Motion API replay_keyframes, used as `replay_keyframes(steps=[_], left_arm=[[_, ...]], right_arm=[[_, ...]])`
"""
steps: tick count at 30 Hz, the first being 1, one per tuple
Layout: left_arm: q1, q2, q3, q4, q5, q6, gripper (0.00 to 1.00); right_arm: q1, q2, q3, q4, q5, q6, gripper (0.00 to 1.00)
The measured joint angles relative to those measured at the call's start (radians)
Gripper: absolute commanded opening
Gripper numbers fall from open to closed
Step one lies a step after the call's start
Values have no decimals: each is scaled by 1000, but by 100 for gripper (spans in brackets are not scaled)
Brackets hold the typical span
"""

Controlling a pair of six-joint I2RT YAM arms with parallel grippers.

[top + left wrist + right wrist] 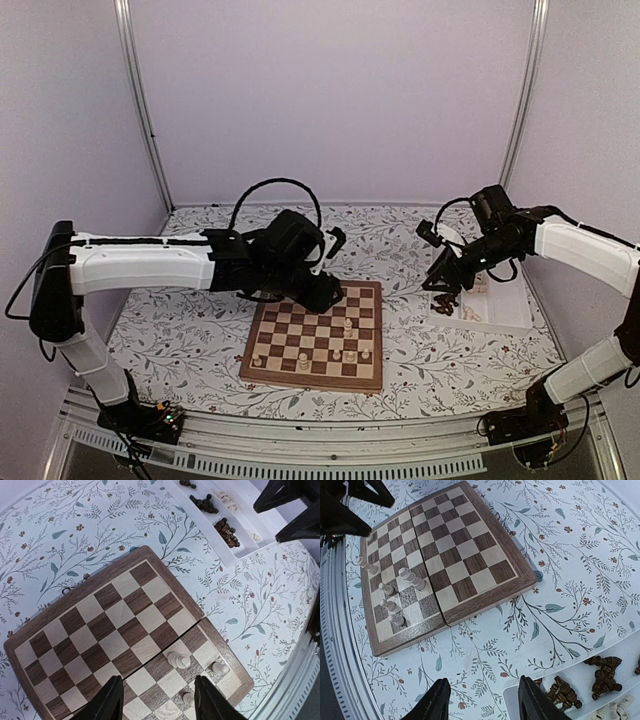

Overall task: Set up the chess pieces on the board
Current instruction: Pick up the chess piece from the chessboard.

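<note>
The board (300, 328) (100, 625) (455, 545) lies flat in the middle of the table. Several pale chess pieces stand near its front edge, among them a taller one (347, 325) (179, 660) (412, 579) and a pawn (220, 668). My left gripper (325, 292) (157, 685) hovers open over the board's back part, with nothing between its fingers. My right gripper (440, 290) (485, 682) hangs open over the tablecloth at the tray's corner, holding nothing. Dark pieces (602, 675) (227, 532) (450, 305) and pale ones (615, 711) lie in the tray.
A white tray (505, 305) (200, 517) (512, 696) sits right of the board on the floral tablecloth (180, 330). Metal posts and pale walls close in the back and sides. A rail runs along the near table edge (300, 445).
</note>
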Motion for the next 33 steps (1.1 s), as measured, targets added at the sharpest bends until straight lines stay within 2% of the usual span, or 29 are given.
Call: replay_keyframes(steps=[5, 14, 25, 33], left_arm=[[-24, 175, 144, -113, 29, 17, 46], [-48, 324, 268, -212, 60, 24, 38], [-48, 360, 311, -256, 72, 27, 29], [-48, 360, 311, -272, 79, 29, 14]], right_arm=[[-47, -47, -112, 103, -61, 36, 51], [-54, -47, -132, 164, -98, 42, 51], [-54, -47, -132, 174, -111, 40, 51], [-54, -45, -132, 174, -112, 40, 51]])
